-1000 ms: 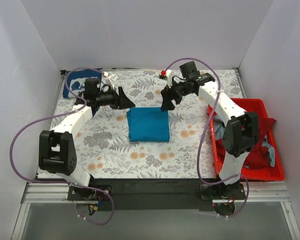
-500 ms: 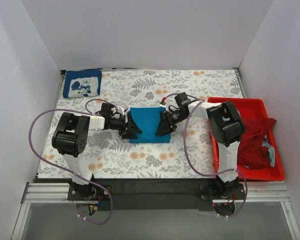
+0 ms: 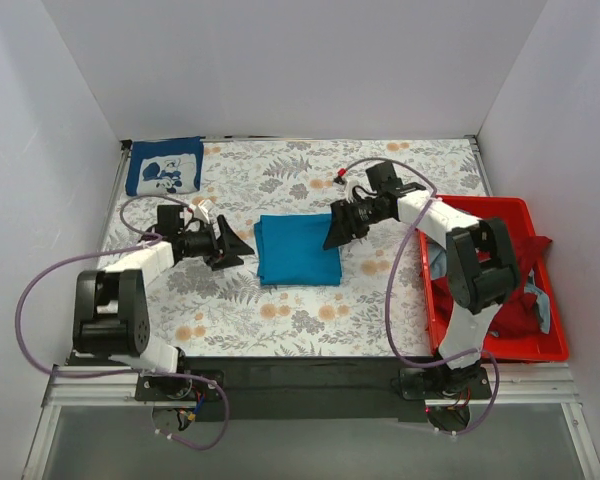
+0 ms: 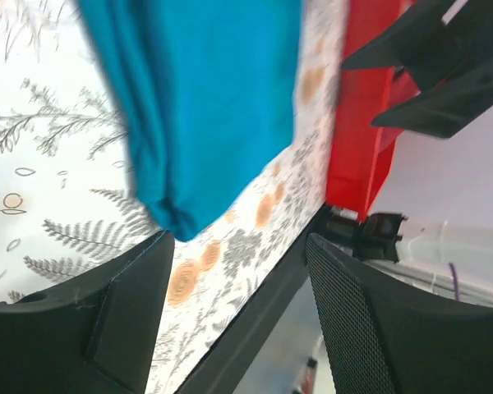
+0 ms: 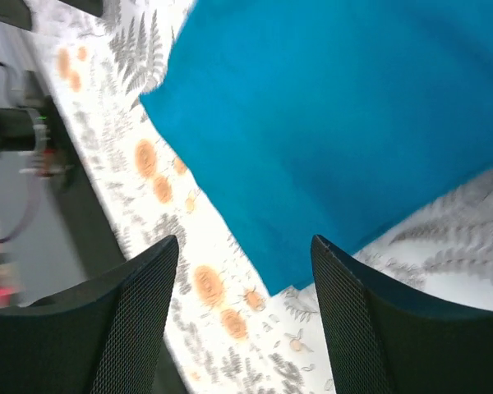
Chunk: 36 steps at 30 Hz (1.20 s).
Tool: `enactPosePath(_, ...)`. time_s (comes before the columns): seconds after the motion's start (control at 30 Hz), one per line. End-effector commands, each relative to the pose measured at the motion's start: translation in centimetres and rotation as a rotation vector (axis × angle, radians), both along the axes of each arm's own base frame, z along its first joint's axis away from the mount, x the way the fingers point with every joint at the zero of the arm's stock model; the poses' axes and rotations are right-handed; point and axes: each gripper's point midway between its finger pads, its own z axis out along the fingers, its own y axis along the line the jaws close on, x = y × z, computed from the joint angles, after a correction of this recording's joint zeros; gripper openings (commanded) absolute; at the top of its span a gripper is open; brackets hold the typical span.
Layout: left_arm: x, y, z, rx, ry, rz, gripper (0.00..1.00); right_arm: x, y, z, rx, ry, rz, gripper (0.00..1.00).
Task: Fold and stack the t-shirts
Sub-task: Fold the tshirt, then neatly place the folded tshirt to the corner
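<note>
The folded teal t-shirt (image 3: 298, 250) lies flat on the worktop (image 3: 280, 325), seemingly ready for stacking, so the left claw (image 3: 232, 244) and right claw (image 3: 337, 230) flank it, both spread and empty.

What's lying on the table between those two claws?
A folded teal-blue t-shirt, flat on the flowered table, with the left claw and right claw on either side. The top view shows it best.
</note>
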Motion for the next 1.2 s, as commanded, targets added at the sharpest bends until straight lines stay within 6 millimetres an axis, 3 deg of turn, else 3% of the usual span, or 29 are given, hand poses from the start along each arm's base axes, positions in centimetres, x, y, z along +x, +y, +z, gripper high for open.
enactPosePath(0.0, 1.2, 2.3, 3.9, 0.033, -0.074, 0.12, 0.65, 1.9, 2.6, 5.0, -0.097, -0.382, 0.061, 0.71)
enactPosePath(0.03, 1.6, 2.8, 4.3, 0.043, -0.067, 0.153, 0.65, 0.7, 4.4, 5.1, -0.118, -0.432, 0.116, 0.68)
enactPosePath(0.1, 2.0, 4.6, 4.4, 0.08, -0.018, 0.253, 0.75, 0.8, 5.3, 4.6, -0.211, -0.549, 0.147, 0.67)
enactPosePath(0.13, 1.9, 5.1, 4.3, 0.091, 0.001, 0.28, 0.76, -0.4, 7.1, 4.6, -0.215, -0.599, 0.197, 0.65)
enactPosePath(0.3, 2.5, 8.1, 2.9, 0.186, 0.054, 0.407, 0.78, -2.6, 11.3, 2.7, -0.331, -0.765, 0.323, 0.59)
enactPosePath(0.4, 2.0, 8.8, 0.8, 0.232, 0.122, 0.437, 0.79, -3.9, 13.8, 1.2, -0.361, -0.815, 0.394, 0.57)
enactPosePath(0.57, 2.3, 8.6, -0.2, 0.204, 0.164, 0.435, 0.81, -5.3, 16.8, -1.3, -0.381, -0.846, 0.48, 0.57)
enactPosePath(0.7, 2.6, 8.5, -1.0, 0.196, 0.195, 0.432, 0.82, -5.6, 17.9, -3.0, -0.398, -0.864, 0.514, 0.53)
enactPosePath(0.87, 2.3, 7.2, -2.5, 0.173, 0.231, 0.399, 0.83, -4.9, 17.2, -4.7, -0.464, -0.883, 0.528, 0.33)
enactPosePath(0.9, 2.4, 6.9, -2.6, 0.171, 0.23, 0.391, 0.83, -4.8, 17.0, -4.8, -0.469, -0.888, 0.528, 0.23)
enactPosePath(1.0, 2.9, 5.3, -3.2, 0.158, 0.238, 0.363, 0.83, -4.4, 16.7, -3.6, -0.46, -0.91, 0.514, 0.01)
enactPosePath(1.13, 3.7, 3.0, -4.0, 0.136, 0.261, 0.338, 0.84, -4.2, 16.6, -1.2, -0.411, -0.93, 0.491, 0.01)
enactPosePath(1.17, 3.3, 1.3, -4.1, 0.138, 0.263, 0.299, 0.84, -4.5, 16.9, -0.2, -0.373, -0.932, 0.497, 0.01)
